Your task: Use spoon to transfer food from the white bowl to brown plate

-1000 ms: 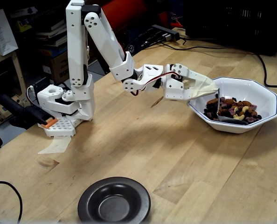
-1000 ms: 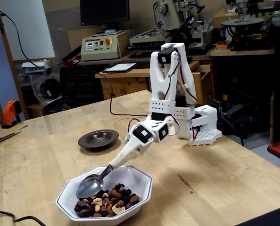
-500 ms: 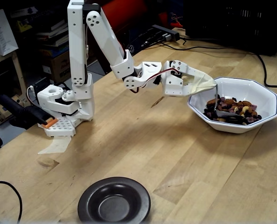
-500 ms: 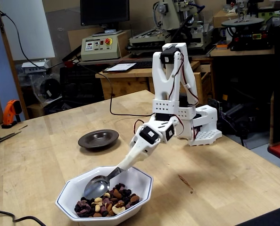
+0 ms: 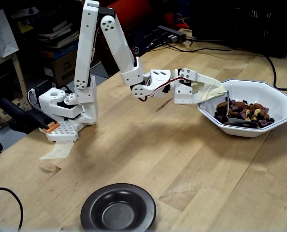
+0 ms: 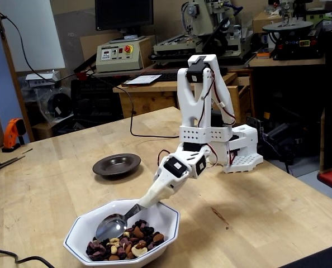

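Observation:
The white bowl point(image 5: 280, 99) stands at the right in a fixed view and at the front point(image 6: 75, 234) in a fixed view. It holds the food point(image 5: 247, 112), mixed brown, dark and pale pieces point(image 6: 127, 244). My gripper point(image 5: 220, 93) reaches over the bowl's rim point(image 6: 147, 201). It is wrapped in pale tape and shut on the handle of the spoon point(image 6: 111, 226). The spoon's oval bowl is tilted down, with its tip among the food at the pile's edge point(image 5: 243, 123). The brown plate point(image 5: 92, 207) sits apart from the bowl, empty point(image 6: 103, 166).
The arm's white base point(image 5: 66, 104) stands at the table's left edge point(image 6: 238, 152). A black cable point(image 5: 274, 72) runs behind the bowl, and another point(image 6: 9, 257) lies near the bowl's left side. Bare wooden tabletop lies between bowl and plate.

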